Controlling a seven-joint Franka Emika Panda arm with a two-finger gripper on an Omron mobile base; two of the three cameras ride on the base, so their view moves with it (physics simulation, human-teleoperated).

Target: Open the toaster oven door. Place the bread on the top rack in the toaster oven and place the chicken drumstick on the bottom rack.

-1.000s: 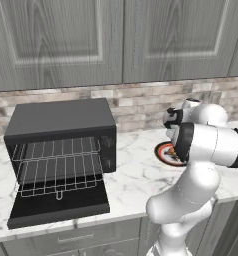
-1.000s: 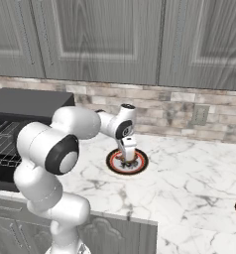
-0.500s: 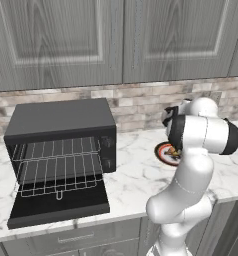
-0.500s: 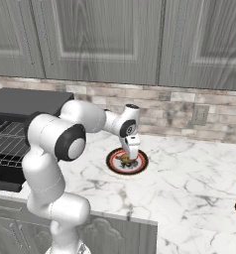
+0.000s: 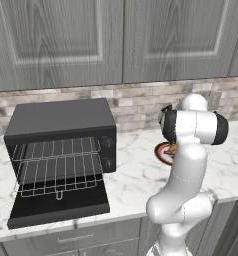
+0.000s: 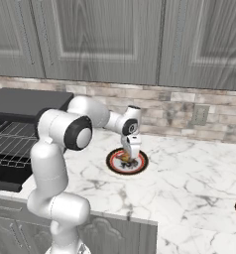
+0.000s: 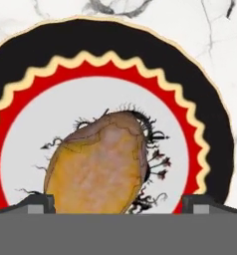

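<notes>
Between the spread jaws, on the plate (image 7: 210,124), lies the bread (image 7: 98,167), untouched by either tip.

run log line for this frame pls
phase: reach for food | toaster oven door: open, racks bare | gripper: open, over plate, fingertips straddling golden-brown piece | held: nothing

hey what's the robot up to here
The toaster oven sits on the counter with its door folded down and the wire racks bare. The arm reaches over a round plate to the oven's right, and its gripper hangs open just above a golden-brown piece of food on that plate, a fingertip on each side. Nothing is gripped yet.
</notes>
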